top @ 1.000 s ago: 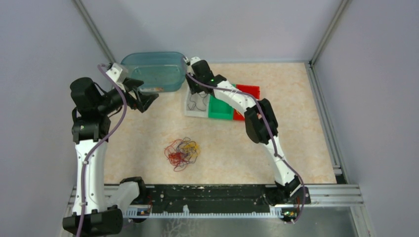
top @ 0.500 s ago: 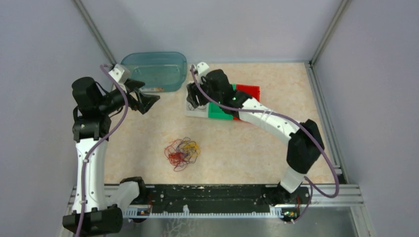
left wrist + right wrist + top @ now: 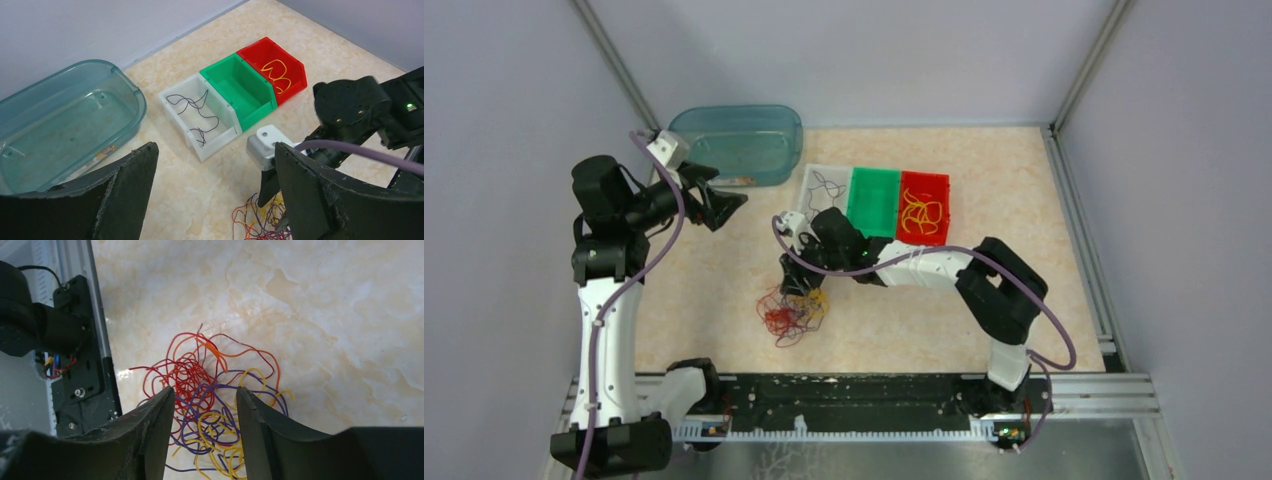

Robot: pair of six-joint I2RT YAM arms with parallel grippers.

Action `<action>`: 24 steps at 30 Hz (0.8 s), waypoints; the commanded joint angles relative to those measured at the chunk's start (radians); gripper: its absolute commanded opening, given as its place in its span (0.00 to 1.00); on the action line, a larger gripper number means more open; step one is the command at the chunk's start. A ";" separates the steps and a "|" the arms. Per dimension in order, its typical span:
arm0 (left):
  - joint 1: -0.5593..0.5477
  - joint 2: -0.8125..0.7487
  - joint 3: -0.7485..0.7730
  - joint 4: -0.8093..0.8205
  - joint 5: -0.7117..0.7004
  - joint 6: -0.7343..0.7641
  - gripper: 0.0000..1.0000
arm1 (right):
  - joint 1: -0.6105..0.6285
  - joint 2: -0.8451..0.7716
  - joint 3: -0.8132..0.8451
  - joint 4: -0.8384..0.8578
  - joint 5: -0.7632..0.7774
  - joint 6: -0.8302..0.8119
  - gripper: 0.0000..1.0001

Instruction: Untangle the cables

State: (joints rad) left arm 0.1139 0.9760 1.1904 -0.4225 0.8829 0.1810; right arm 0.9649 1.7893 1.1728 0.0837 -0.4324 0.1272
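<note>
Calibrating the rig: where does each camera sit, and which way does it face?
Top external: above and behind the bases, looking down on the table; both arms show.
Left wrist: on the left hand, facing the bins and right arm; own fingers frame it.
Right wrist: on the right hand, straight down on the cables; own fingers show.
Shared: all three see the cables.

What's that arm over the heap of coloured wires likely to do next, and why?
Probably lower the right gripper a little and close on one strand. Its jaws stand open over the tangle of cables, with purple and yellow loops showing between them, and nothing is held yet.
</note>
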 commanded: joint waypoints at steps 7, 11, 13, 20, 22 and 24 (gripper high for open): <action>0.002 -0.018 -0.016 -0.031 0.036 0.041 0.89 | 0.004 0.048 0.037 0.024 -0.015 -0.060 0.48; 0.002 -0.022 -0.018 -0.034 0.043 0.044 0.89 | 0.003 0.075 0.068 -0.024 -0.043 -0.099 0.45; 0.001 -0.023 -0.015 -0.038 0.046 0.049 0.89 | 0.003 0.085 0.077 -0.048 -0.068 -0.120 0.45; 0.002 -0.025 -0.004 -0.044 0.043 0.059 0.88 | 0.003 0.099 0.098 -0.105 -0.083 -0.176 0.38; 0.001 -0.026 -0.001 -0.044 0.038 0.060 0.88 | 0.004 0.108 0.101 -0.110 -0.082 -0.180 0.32; 0.001 -0.025 0.000 -0.044 0.033 0.062 0.88 | 0.003 0.104 0.095 -0.093 -0.068 -0.178 0.23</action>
State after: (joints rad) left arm 0.1139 0.9646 1.1786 -0.4572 0.9066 0.2241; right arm 0.9657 1.8935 1.2198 -0.0284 -0.4889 -0.0196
